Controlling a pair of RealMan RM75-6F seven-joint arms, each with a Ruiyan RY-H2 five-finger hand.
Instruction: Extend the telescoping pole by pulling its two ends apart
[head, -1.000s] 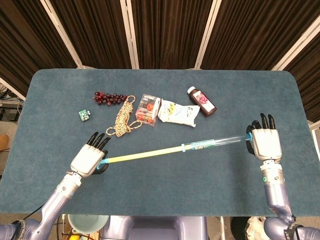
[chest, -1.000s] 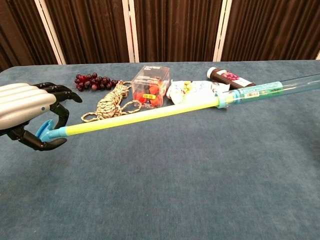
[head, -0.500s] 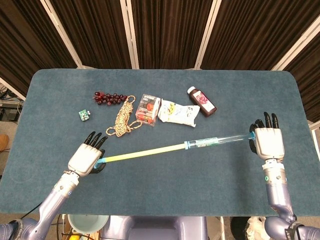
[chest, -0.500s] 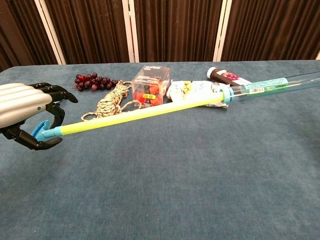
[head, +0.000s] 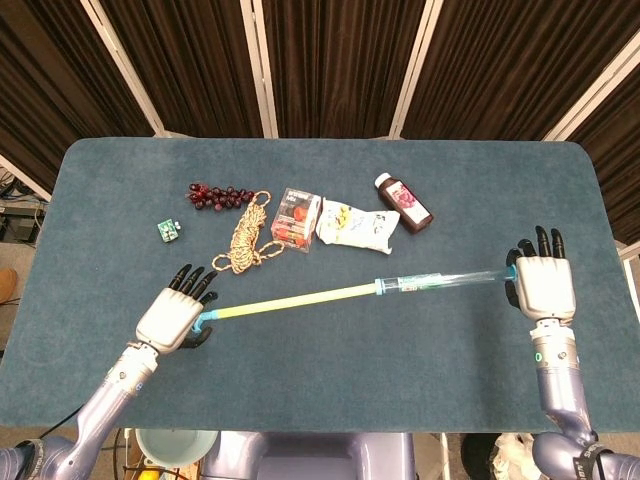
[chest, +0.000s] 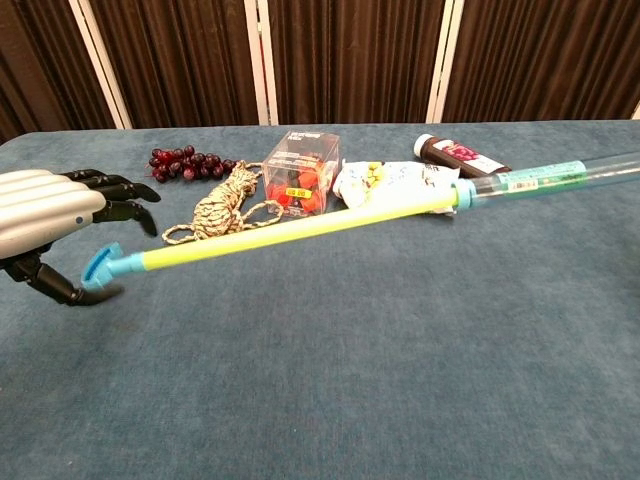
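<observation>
The left robot hand (head: 175, 317) sits low on the left of the blue surface (head: 330, 400), its dark fingers (chest: 115, 185) spread above the blue end cap of the pole (head: 300, 299); the chest view shows the thumb under the cap, but whether it truly grips cannot be told. The right robot hand (head: 543, 283) is at the far right, closed round the clear tube end of the pole. The pole lies slantwise between the two hands, yellow rod on the left, clear tube on the right, joined at a blue collar near the middle. Beyond it lie a coil of rope (head: 248, 238), a bunch of grapes (head: 218, 195), a clear box (head: 296, 217), a white packet (head: 356, 226), a dark bottle (head: 403, 202) and a small green item (head: 167, 231).
</observation>
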